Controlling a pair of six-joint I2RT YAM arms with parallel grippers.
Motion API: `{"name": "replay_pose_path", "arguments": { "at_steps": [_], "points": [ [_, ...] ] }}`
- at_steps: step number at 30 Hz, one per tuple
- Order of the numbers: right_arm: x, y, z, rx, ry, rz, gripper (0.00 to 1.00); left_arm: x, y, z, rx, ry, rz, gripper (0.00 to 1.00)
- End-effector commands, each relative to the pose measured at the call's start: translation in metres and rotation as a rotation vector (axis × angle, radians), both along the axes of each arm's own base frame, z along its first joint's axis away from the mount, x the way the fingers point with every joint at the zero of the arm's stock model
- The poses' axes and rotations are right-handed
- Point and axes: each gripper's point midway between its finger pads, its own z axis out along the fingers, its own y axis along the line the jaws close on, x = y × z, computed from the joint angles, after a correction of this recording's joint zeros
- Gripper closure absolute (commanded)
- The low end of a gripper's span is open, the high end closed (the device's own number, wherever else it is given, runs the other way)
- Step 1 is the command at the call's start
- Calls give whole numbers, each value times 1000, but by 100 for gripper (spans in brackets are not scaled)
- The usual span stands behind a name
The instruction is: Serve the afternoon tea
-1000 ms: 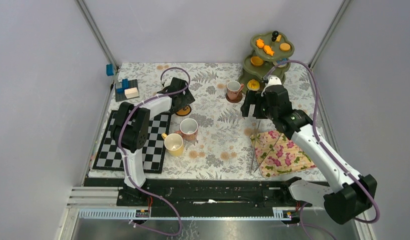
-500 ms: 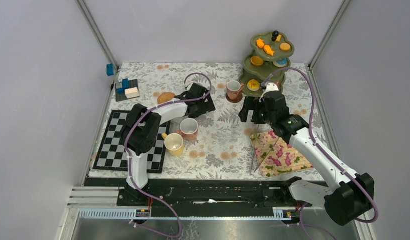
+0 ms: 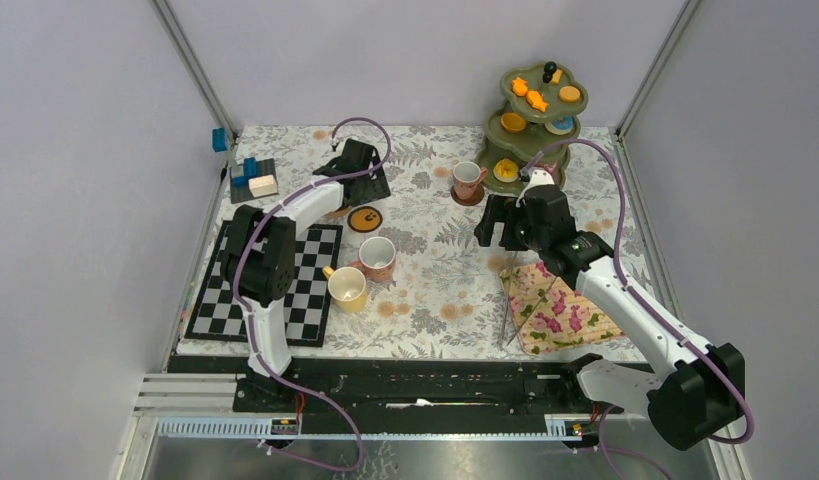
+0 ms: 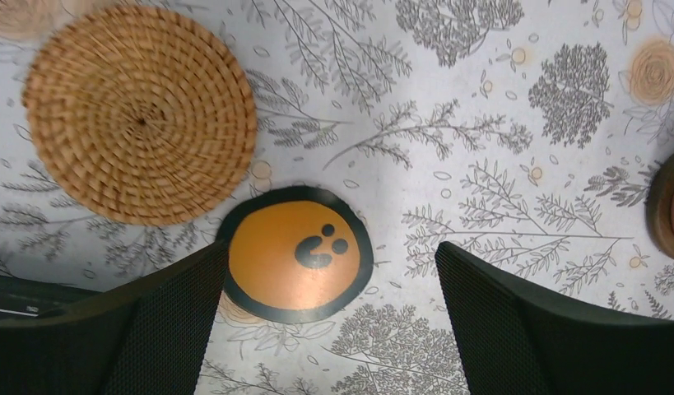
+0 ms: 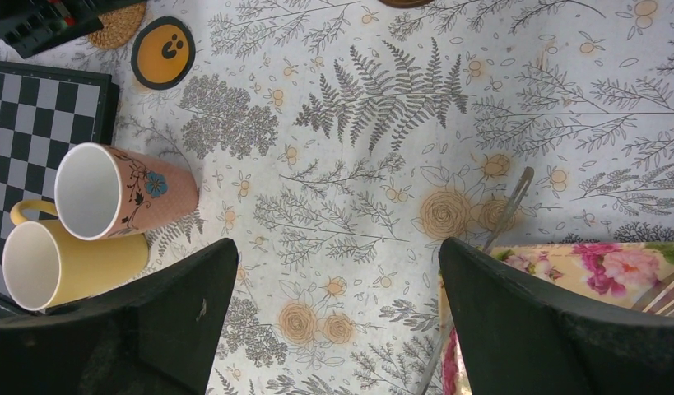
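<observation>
Coasters seem to be the step in hand: the orange coaster (image 4: 294, 253) lies flat just beside the woven coaster (image 4: 141, 113), below the left gripper (image 4: 331, 247), whose fingers are spread wide and hold nothing. Next, I judge, the pink mug (image 5: 123, 193) or the yellow mug (image 5: 66, 251), touching each other at the chessboard (image 3: 255, 290) edge, must go onto a coaster. The right gripper (image 5: 337, 242), also spread and empty, hangs over open middle room, while the green stand (image 3: 530, 120) crowds the far right.

orange black-rimmed coaster (image 4: 296, 253) lies flat just beside the woven coaster (image 4: 141, 113).
</observation>
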Motion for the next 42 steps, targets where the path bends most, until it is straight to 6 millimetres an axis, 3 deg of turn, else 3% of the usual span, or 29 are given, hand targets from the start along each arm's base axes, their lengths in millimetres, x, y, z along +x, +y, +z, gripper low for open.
{"name": "replay_pose_path", "arguments": {
  "at_steps": [1,20,24,32,39,42],
  "points": [
    [5,6,6,34,-22,6,0,11,6,9,12,1,-32,1],
    [-3,3,3,48,-18,-5,0,0,25,-37,-29,112,3,1],
    [-5,2,1,49,-19,-5,0,-5,14,-47,-91,150,-14,1],
    [-3,2,3,51,-25,-9,0,-42,-42,-57,-269,191,-128,1],
    [-3,2,-7,40,-8,-13,0,-88,-155,-27,-524,195,-367,1],
    [-3,3,-14,45,14,-14,0,-98,-184,-10,-627,207,-435,1]
  ]
}}
